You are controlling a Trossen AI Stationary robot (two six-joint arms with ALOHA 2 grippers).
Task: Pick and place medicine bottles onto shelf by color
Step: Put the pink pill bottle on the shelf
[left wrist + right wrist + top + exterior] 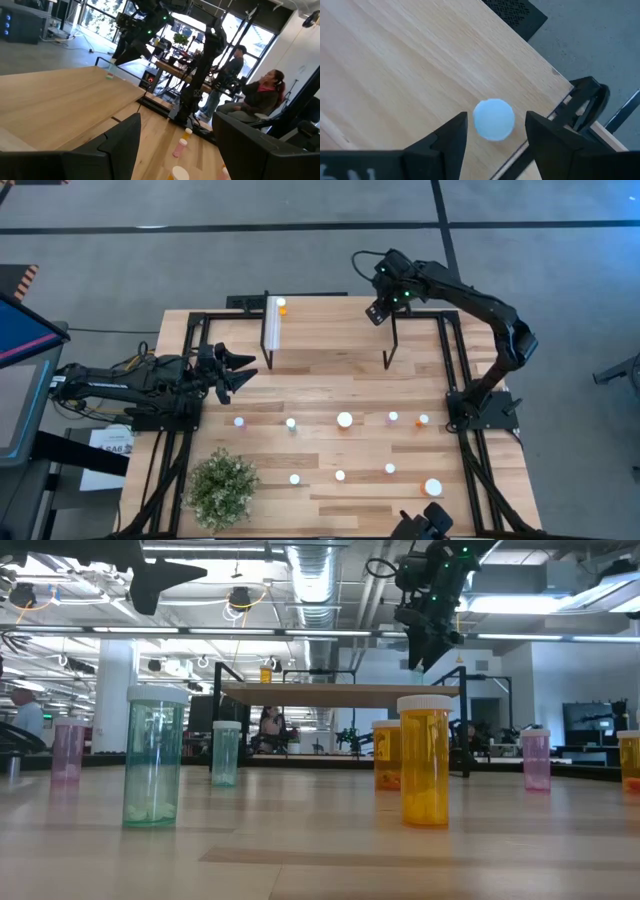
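Note:
The shelf [330, 330] stands at the table's far side, a white strip along its left edge. An orange medicine bottle [281, 306] stands on its far left corner. A pale green bottle [110, 75] stands upright near its far right corner; its white cap [493, 119] shows in the right wrist view. My right gripper [496, 123] slants down over this bottle, open, a finger on either side of the cap and apart from it. My left gripper [240, 370] waits level and open above the table's left side. Several more bottles [345, 419] stand on the tabletop.
A potted plant [222, 488] stands at the near left corner. The loose bottles form two rows across the table's near half, with a larger one [433, 487] at the near right. Black frame rails [455, 370] run along the table's sides. People sit beyond the table.

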